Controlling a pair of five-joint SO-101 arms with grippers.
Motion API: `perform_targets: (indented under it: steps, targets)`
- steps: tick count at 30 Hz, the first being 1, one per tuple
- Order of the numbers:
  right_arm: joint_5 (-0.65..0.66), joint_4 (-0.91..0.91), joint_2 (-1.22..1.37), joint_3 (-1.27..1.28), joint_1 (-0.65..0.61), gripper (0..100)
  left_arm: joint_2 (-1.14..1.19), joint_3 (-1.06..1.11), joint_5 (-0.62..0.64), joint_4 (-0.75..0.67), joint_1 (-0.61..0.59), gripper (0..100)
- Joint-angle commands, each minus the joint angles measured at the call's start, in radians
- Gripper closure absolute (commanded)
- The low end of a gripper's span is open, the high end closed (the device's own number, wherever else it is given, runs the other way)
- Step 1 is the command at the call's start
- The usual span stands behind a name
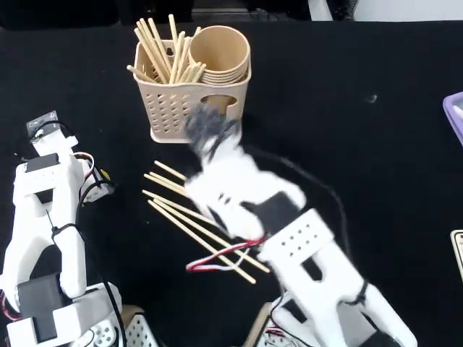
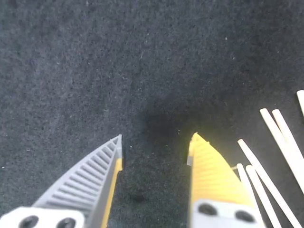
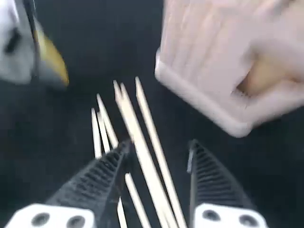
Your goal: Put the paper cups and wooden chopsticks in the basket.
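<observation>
Right claw (image 3: 159, 145), open and empty, hangs over loose chopsticks (image 3: 127, 114) by the basket (image 3: 204, 71), looks lined up to grab; left claw (image 2: 156, 137) open, empty too.

Open black table (image 1: 362, 159) right of the basket (image 1: 170, 108); loose chopsticks (image 1: 189, 221) and the right arm (image 1: 304, 249) across the near middle.

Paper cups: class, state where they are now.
High view: the paper cups sit stacked inside the basket, right of the chopsticks standing in it.
</observation>
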Motion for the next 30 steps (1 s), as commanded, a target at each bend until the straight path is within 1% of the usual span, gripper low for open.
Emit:
perform_targets:
  steps: [1,3,5,13,18,19,22,27,30]
  targets:
    - [0.077,-0.181,0.015,0.188,-0.015,80.2,-0.038,-0.018,-0.008,-0.009,-0.008,78]
    - [0.109,-0.265,0.085,0.213,-0.015,80.9,-0.038,-0.016,-0.008,-0.009,-0.008,78]
    - [0.138,-0.310,0.176,0.189,-0.015,80.9,-0.038,-0.013,-0.008,-0.009,-0.010,78]
    - [0.221,-0.316,0.570,-0.071,-0.014,81.2,-0.038,-0.010,-0.008,-0.008,-0.010,78]
    - [0.221,-0.315,0.750,-0.213,0.046,81.1,-0.038,-0.010,-0.008,-0.008,-0.010,78]
    - [0.227,-0.315,0.774,-0.231,0.060,81.1,-0.038,-0.010,-0.008,-0.008,-0.010,78]
    - [0.305,-0.311,0.825,-0.252,0.081,81.1,-0.038,-0.010,-0.008,-0.008,-0.010,78]
    - [0.391,-0.221,0.828,-0.271,0.063,81.1,-0.038,-0.013,-0.008,-0.008,-0.010,78]
    - [0.466,-0.167,0.829,-0.278,0.046,81.2,-0.038,-0.013,-0.008,-0.008,-0.010,78]
